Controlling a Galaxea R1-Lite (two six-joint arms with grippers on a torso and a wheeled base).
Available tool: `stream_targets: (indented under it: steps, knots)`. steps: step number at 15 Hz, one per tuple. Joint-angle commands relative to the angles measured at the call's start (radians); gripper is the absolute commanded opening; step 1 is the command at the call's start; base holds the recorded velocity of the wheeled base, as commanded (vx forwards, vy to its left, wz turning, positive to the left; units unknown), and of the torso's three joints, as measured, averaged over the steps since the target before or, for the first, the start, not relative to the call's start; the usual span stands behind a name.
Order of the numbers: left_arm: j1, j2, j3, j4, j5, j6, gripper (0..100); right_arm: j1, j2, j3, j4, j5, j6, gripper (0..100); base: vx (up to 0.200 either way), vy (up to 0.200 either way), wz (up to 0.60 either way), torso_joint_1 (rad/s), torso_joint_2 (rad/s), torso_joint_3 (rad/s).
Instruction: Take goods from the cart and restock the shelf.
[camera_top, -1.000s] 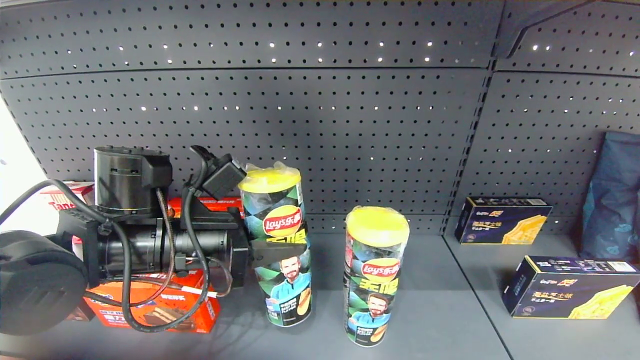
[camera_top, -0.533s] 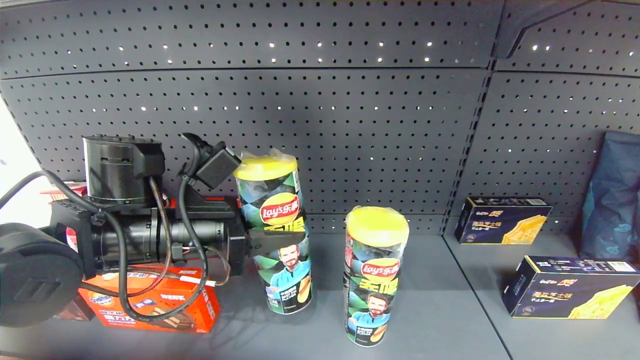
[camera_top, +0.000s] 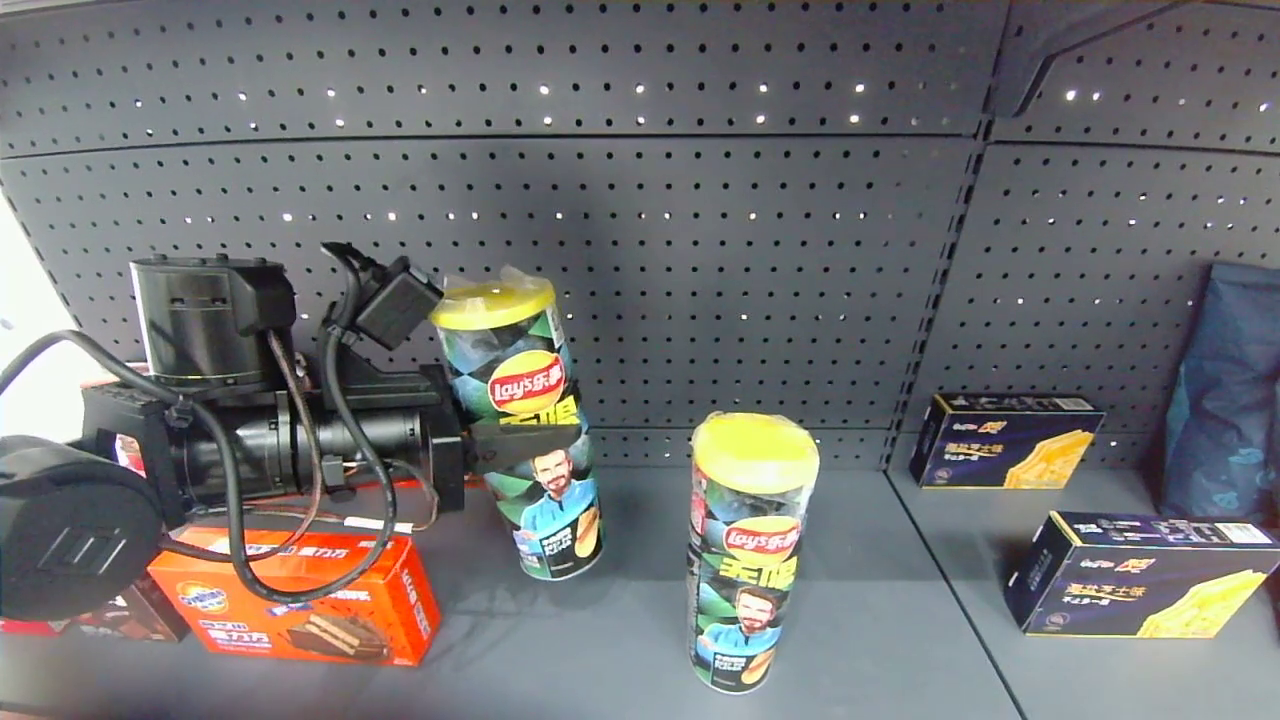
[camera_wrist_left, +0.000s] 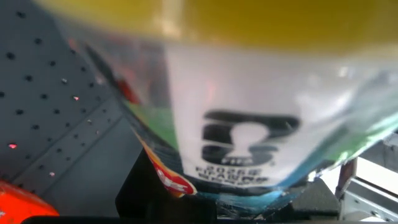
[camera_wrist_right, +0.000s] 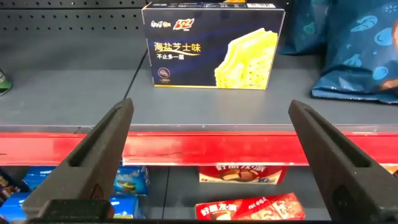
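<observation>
In left hand, tilted yellow-lidded can

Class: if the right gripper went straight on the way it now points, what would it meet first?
Probably the dark blue box on the shelf, centred ahead of the open right gripper. Depth is unclear; if it runs low, the red shelf edge could come first.

Bare shelf between held can and standing can — orange box crowds left.
</observation>
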Motion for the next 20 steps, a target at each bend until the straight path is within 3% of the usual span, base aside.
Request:
stream_targets:
  steps: [1,5,8,10,13,20]
  knots:
    - [0.001,0.007,-0.001,-0.009,0.0,0.002,0,0.0,0.001,0.0,-0.001,0.0,0.0,100,0.0,0.0,0.0,0.0,0.0,0.0]
    - [-0.036,0.026,-0.007,-0.057,0.037,0.016,0,0.0,0.001,0.0,0.0,0.0,0.0,100,0.0,0.0,0.0,0.0,0.0,0.0]
    - [-0.071,0.038,-0.01,-0.058,0.137,0.074,0,0.0,0.001,0.0,0.0,0.0,0.0,100,0.0,0.0,0.0,0.0,0.0,0.0]
    - [-0.108,0.063,-0.032,-0.077,0.158,0.117,0,0.0,0.001,0.0,0.0,0.0,0.0,100,0.0,0.0,0.0,0.0,0.0,0.0]
    - [-0.117,0.072,-0.066,-0.038,0.149,0.106,0,0.0,0.001,0.0,0.0,0.0,0.0,100,0.0,0.0,0.0,0.0,0.0,0.0]
    - [-0.101,0.26,-0.31,0.047,0.146,0.098,0,0.0,0.001,0.0,0.0,0.0,0.0,100,0.0,0.0,0.0,0.0,0.0,0.0]
